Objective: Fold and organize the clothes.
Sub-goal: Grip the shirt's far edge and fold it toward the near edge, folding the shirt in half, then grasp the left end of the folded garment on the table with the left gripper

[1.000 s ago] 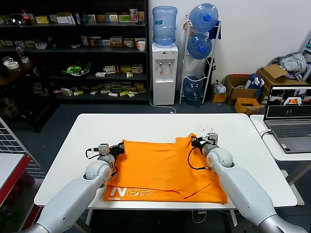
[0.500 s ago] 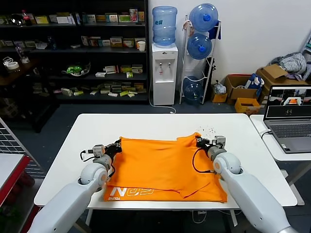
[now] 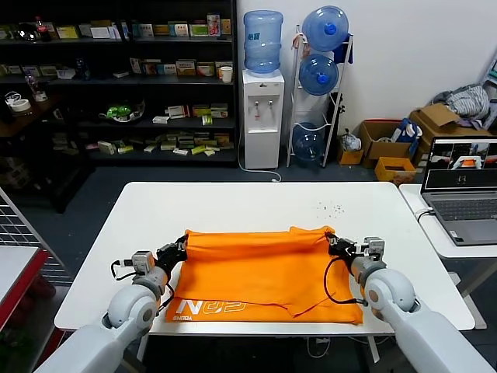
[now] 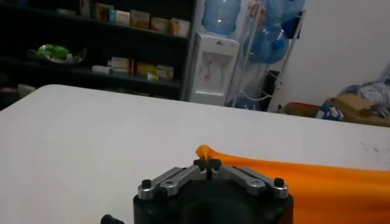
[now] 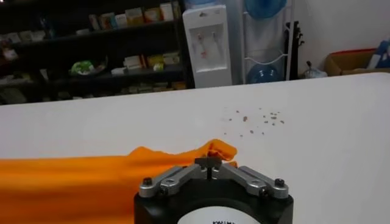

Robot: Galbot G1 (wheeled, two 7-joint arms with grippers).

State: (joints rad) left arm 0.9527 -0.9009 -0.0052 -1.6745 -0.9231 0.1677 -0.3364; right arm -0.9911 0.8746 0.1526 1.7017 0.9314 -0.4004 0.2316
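My one bright orange cotton T-shirt (image 3: pixel 260 268) lies folded on the white table (image 3: pixel 233 202), lettering partly hidden. My left gripper (image 3: pixel 180 246) and right gripper (image 3: pixel 332 240) each pinch a top corner.

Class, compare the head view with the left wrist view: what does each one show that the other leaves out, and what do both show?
Only the head view shows the right gripper, the laptop, and the white lettering along the near edge of the orange T-shirt. Only the left wrist view shows, up close, the left gripper with its fingers shut on a corner of the shirt. Both show the white table, the shelves, the water dispenser.
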